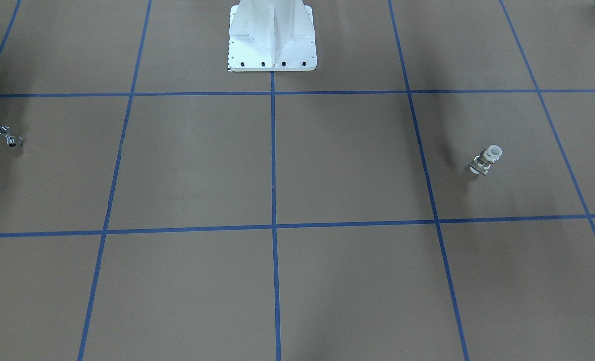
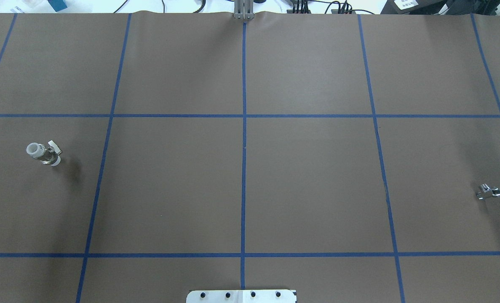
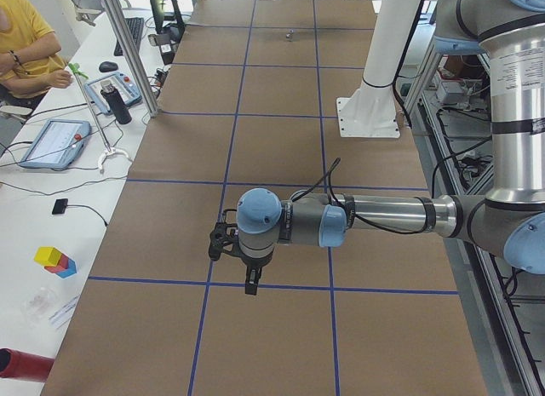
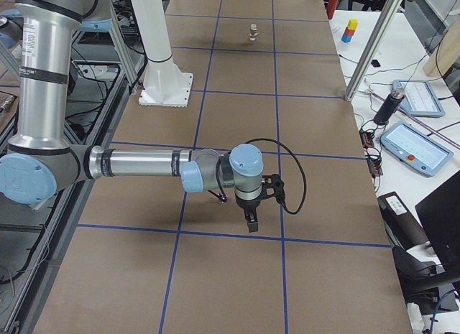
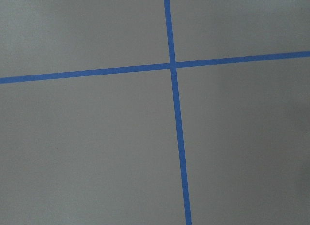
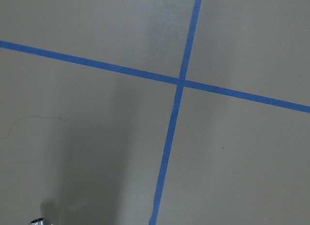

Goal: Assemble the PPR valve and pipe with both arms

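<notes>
The PPR valve [image 1: 486, 159], white with a grey-tan metal middle and a flat tab, lies on the brown table on my left side. It also shows in the overhead view [image 2: 43, 153] and, far off, in the exterior right view [image 4: 253, 31]. The pipe [image 1: 10, 138], a tiny chrome fitting, lies on my right side [image 2: 487, 192]. It shows far off in the exterior left view [image 3: 290, 34], and a shiny edge shows in the right wrist view [image 6: 38, 221]. My left gripper [image 3: 252, 289] and right gripper [image 4: 249, 226] hang point-down above the table. I cannot tell whether they are open or shut.
The white robot base [image 1: 272, 40] stands at the middle of my table edge [image 2: 241, 296]. Blue tape lines [image 5: 173, 65] divide the brown mat into squares. A side bench with tablets [image 3: 51, 140] and a seated person [image 3: 25, 47] runs along the far side.
</notes>
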Available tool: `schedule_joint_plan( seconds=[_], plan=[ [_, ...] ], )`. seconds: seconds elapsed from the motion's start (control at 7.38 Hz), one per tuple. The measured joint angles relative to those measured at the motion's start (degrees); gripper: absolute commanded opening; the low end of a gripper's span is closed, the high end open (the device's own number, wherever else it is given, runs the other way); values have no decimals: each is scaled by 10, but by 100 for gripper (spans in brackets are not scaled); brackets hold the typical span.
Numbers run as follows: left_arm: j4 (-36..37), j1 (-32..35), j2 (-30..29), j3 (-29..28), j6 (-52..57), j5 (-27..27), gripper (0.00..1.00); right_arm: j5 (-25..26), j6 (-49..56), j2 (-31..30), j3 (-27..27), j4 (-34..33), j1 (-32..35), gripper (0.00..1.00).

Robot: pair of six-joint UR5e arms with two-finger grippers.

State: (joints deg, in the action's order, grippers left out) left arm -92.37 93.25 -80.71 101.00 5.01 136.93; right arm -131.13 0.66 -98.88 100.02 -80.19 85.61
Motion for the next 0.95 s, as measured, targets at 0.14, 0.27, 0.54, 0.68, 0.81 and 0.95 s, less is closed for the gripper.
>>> schedule_joint_plan(
  seconds=[0.14, 0.27, 0.54, 0.68, 0.81, 0.95],
  plan=[
    [0, 0, 0, 2, 0, 0, 100, 0, 0, 0, 0, 0, 0, 100],
    [1, 0, 1, 8, -1, 0, 100, 0, 0, 0, 0, 0, 0, 100],
    [1, 0, 2, 17, -1, -1, 100, 0, 0, 1, 2, 0, 0, 100],
    [1, -1, 1, 18, 0, -2, 100, 0, -1, 1, 3, 0, 0, 100],
    [-1, -2, -2, 19, -1, -1, 100, -1, 0, 2, 3, 1, 0, 100],
    [-3, -3, -4, 19, -2, 1, 100, -1, -1, 2, 5, 1, 0, 100]
  ],
)
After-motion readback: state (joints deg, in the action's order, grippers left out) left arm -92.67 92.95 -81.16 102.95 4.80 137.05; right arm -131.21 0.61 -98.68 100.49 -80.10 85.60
